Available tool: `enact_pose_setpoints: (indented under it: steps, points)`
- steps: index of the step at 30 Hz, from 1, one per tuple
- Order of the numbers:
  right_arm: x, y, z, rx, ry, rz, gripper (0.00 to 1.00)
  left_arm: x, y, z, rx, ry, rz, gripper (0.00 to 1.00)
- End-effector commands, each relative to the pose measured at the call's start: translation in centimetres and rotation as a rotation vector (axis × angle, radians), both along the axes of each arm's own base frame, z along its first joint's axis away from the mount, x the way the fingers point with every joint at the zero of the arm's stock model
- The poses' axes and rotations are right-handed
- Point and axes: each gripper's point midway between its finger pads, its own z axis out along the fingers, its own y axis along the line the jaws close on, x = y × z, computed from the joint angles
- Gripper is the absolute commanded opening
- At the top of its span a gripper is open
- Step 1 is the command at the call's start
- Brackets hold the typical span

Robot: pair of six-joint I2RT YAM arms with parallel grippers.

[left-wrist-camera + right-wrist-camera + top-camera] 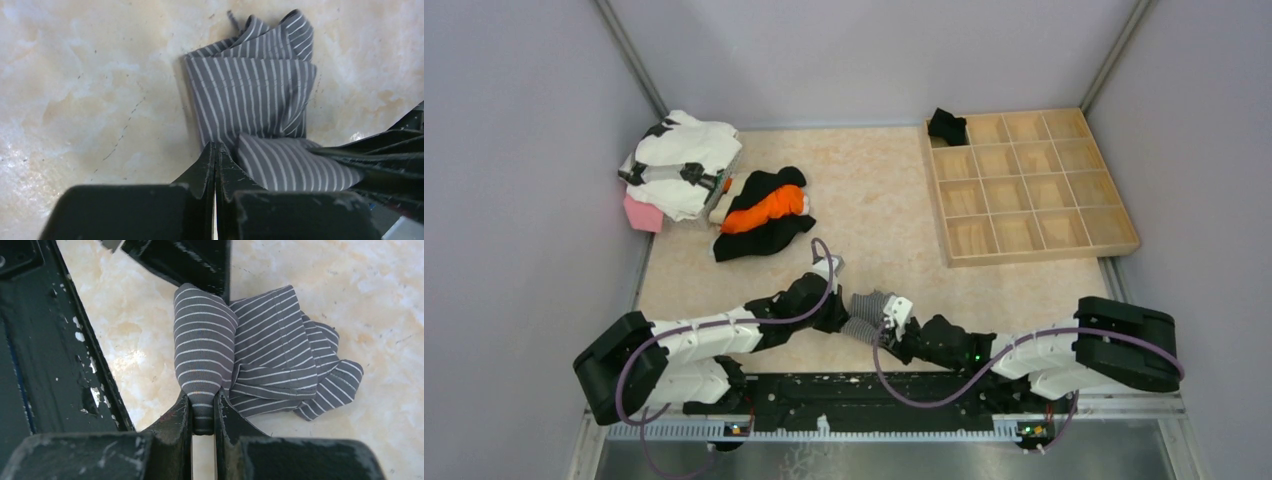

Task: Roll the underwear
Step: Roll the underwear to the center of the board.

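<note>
The grey striped underwear [868, 310] lies near the table's front edge, between the two arms. Its near side is rolled into a tube [202, 345], and the rest [280, 355] spreads flat and rumpled. My right gripper [202, 410] is shut on one end of that tube. My left gripper [216, 146] is shut, tips together and resting against the cloth's [255, 95] edge beside the roll [295, 162], with no fabric visible between them. Black underwear [946, 125] sits bunched in the far-left corner compartment of the wooden tray [1044, 252].
A heap of clothes lies at the back left: a white and black garment [679, 155], a black one with orange cloth [764, 212], and a pink item [642, 213]. The black base rail [45, 350] runs close by the roll. Grey walls enclose the table.
</note>
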Motion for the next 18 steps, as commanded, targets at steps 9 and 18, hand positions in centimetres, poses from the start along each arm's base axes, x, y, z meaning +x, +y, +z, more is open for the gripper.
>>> enact_pose_setpoints:
  steps: [9, 18]
  points:
    - [0.0, -1.2, -1.7, 0.070, 0.465, -0.097, 0.00, -0.1, -0.1, 1.0, -0.036, -0.025, -0.002, 0.00]
    - [1.4, -2.4, -3.6, 0.041, 0.635, -0.241, 0.00, -0.2, 0.4, 1.5, -0.038, -0.032, 0.006, 0.00]
